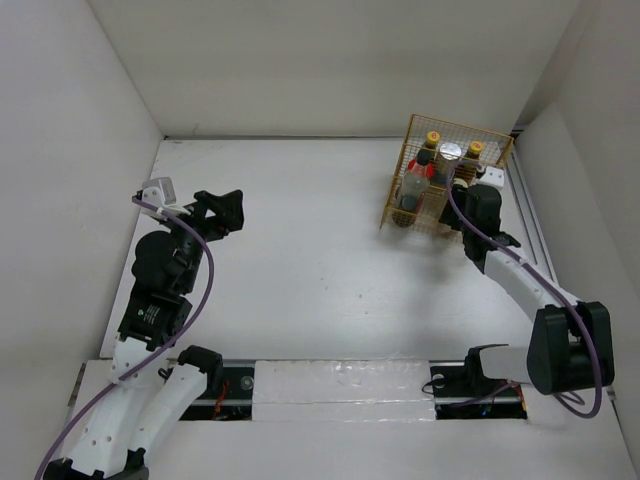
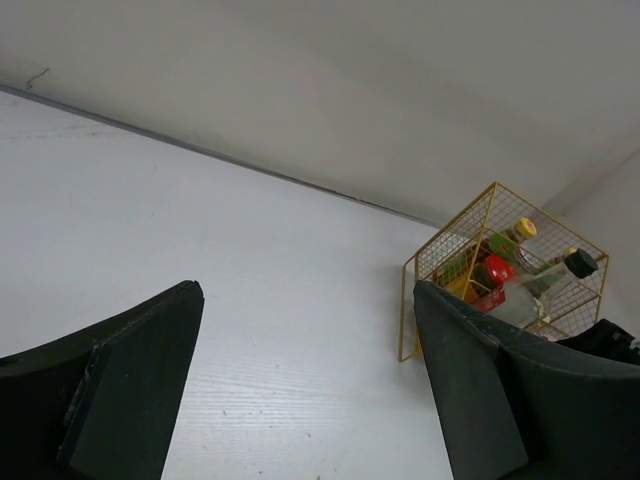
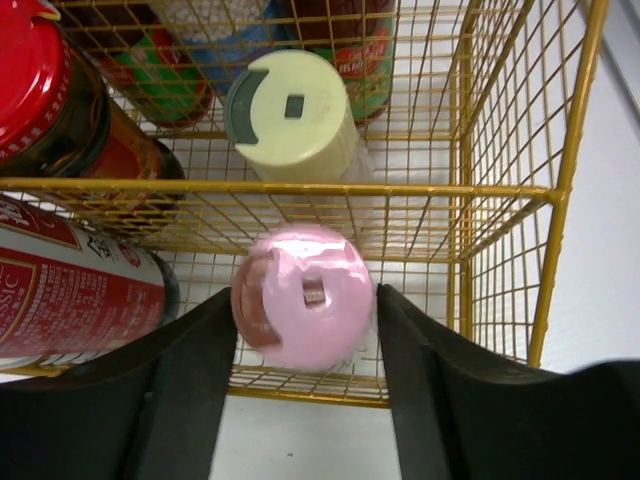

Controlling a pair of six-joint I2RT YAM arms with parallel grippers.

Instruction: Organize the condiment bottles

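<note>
The right gripper is partly closed around the pink-capped shaker: its two dark fingers lie against the cap's left and right edges, pinching it between them. The shaker stands upright inside the gold wire basket, in the compartment nearest the wrist. Just beyond it, across a wire divider, stands the yellow-capped shaker. A red-labelled bottle lies just to the left of the left finger; whether they touch cannot be told. Behind it is the red-lidded jar, and a green-labelled bottle sits further back. The left gripper has its fingers spread wide with nothing between them, touching nothing, above the bare white table. It points toward the basket, which stands well apart from it at the far right of the table.
</note>
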